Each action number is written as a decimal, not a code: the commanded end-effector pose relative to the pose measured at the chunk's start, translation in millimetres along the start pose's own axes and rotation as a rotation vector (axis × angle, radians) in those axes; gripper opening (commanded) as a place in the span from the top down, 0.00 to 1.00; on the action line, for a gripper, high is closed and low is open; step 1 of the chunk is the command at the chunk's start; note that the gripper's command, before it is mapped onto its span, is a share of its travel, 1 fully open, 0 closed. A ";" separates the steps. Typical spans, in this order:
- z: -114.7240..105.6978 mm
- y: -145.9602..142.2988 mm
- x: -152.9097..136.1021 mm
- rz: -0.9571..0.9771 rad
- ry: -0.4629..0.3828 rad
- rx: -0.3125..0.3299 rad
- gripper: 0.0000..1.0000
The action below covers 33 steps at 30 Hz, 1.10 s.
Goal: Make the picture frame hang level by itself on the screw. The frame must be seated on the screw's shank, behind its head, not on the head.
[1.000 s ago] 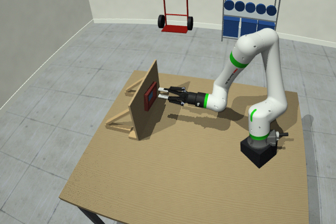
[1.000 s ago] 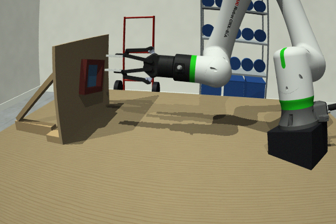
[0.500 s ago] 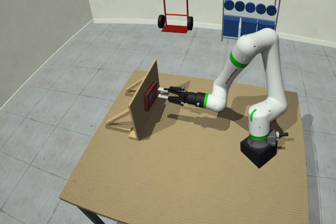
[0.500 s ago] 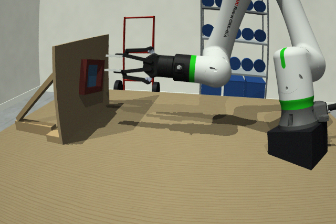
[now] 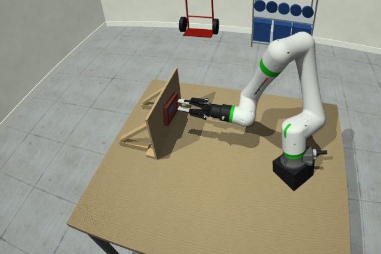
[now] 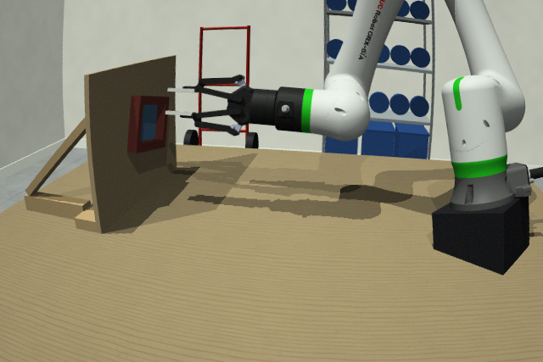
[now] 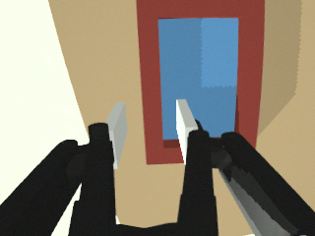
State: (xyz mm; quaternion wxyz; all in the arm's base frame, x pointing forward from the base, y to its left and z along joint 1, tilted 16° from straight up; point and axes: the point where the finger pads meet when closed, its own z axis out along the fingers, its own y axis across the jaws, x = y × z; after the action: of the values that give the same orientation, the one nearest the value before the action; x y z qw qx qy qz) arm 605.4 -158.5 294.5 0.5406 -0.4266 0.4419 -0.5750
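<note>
A dark red picture frame (image 5: 170,109) with a blue picture sits against the upright wooden board (image 5: 162,119). It also shows in the exterior view (image 6: 148,124) and in the wrist view (image 7: 200,79). The screw is hidden behind the frame. My gripper (image 5: 181,104) points level at the board, and its two white fingertips stand a narrow gap apart with nothing between them. In the exterior view the fingertips (image 6: 170,102) are just short of the frame's near edge. In the wrist view the fingertips line up either side of the frame's left rail.
The board (image 6: 126,143) is propped by wooden braces (image 5: 135,140) on its far side. The arm's black base (image 5: 293,171) stands at the table's right side. A red hand truck (image 5: 199,2) and a shelf with blue bins (image 5: 284,5) stand by the back wall.
</note>
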 end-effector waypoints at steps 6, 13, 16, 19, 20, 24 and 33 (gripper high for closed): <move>12.3 -0.1 0.0 0.000 0.000 0.000 0.71; 21.4 -0.1 0.0 0.000 0.000 0.000 0.71; 27.1 -0.2 0.0 0.000 0.000 0.000 0.71; 32.8 -0.2 0.0 0.000 0.000 0.000 0.71; 34.7 -0.2 0.0 0.000 0.000 0.000 0.71; 39.9 -0.2 0.0 0.000 0.000 0.000 0.71; 51.2 -0.2 0.0 0.000 0.000 0.000 0.71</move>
State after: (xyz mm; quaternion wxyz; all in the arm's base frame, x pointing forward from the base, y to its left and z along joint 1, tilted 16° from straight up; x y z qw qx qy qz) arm 651.7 -160.7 306.3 0.5406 -0.4266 0.4419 -0.5750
